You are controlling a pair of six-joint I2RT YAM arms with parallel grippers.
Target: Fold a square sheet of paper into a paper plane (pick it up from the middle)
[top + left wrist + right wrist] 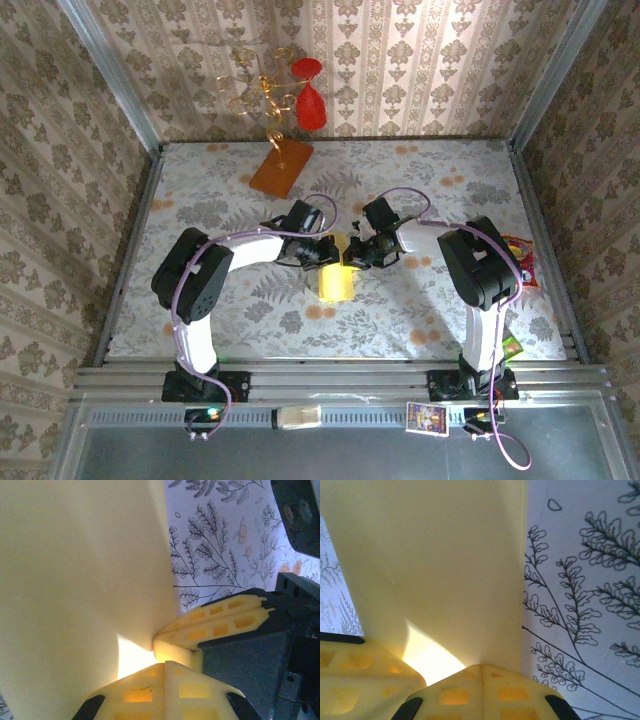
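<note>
Two robot arms reach in from the near corners of a table (420,310) covered in a grey flowered cloth, and their tips meet near its middle. The left gripper (328,252) and the right gripper (360,250) sit just beside each other, almost nose to nose. A pale yellow sheet of paper (337,283) extends from where they meet towards the near edge.

From the left wrist camera, the paper fills the left half of the view as a smooth, unmarked surface with a straight right edge. The left gripper's yellow fingers (145,695) are pressed together at the bottom of the view, pinching the paper's lower edge. The other arm's fingers (220,622) come in from the right, also closed, with their tips touching the same edge.

From the right wrist camera, the paper rises broad and flat above the right gripper's fingers (510,695), which are closed on its bottom edge. The left arm's fingers (355,680) clamp the same edge just to the left. A bright patch of light glows through the paper between the two grips.

Well apart, at the far side of the table, stands an orange-brown slab (281,167) holding curled gold wire (262,85) and red shapes (311,105). A colourful packet (520,260) lies at the table's right edge.
</note>
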